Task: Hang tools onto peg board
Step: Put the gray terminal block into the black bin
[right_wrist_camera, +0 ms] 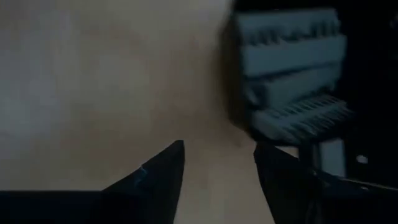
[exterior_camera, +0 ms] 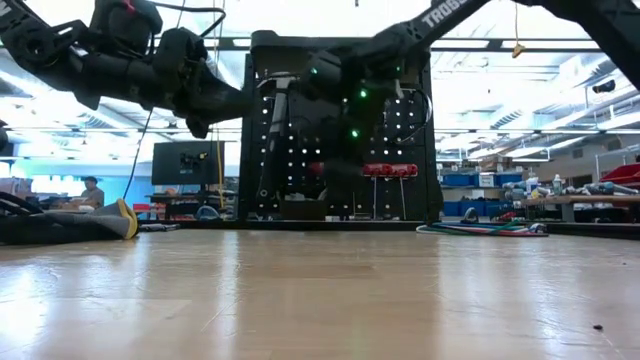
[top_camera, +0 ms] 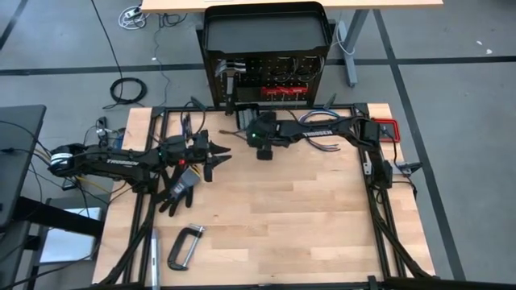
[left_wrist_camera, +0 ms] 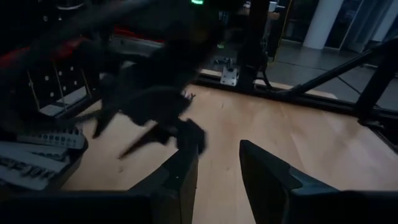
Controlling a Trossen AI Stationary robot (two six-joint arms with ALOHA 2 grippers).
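The peg board (top_camera: 270, 79) stood upright at the table's (top_camera: 306, 217) far edge, a black metal panel pierced by a regular grid of small holes, with a shallow black tray on top of it. A steel-headed hammer (top_camera: 231, 78) hung near its left side, and a row of red-handled drivers (top_camera: 284, 92) sat low on its face; from table height the reds showed as a short horizontal band (exterior_camera: 388, 170).

The table was pale wood planking, framed in black rails. Near its front left corner lay one black C-clamp (top_camera: 185, 246) with a bare metal threaded screw. A black work glove (top_camera: 179, 188) lay limp by the left edge.

The left gripper (top_camera: 216, 156) hovered over the left part of the table, its two dark fingers (left_wrist_camera: 180, 177) standing a moderate gap apart with nothing between them. The right gripper (top_camera: 260, 134) was at the far edge, just before the board; its fingers (right_wrist_camera: 158, 171) were likewise parted and empty, beside a grey ridged rack (right_wrist_camera: 289, 74).
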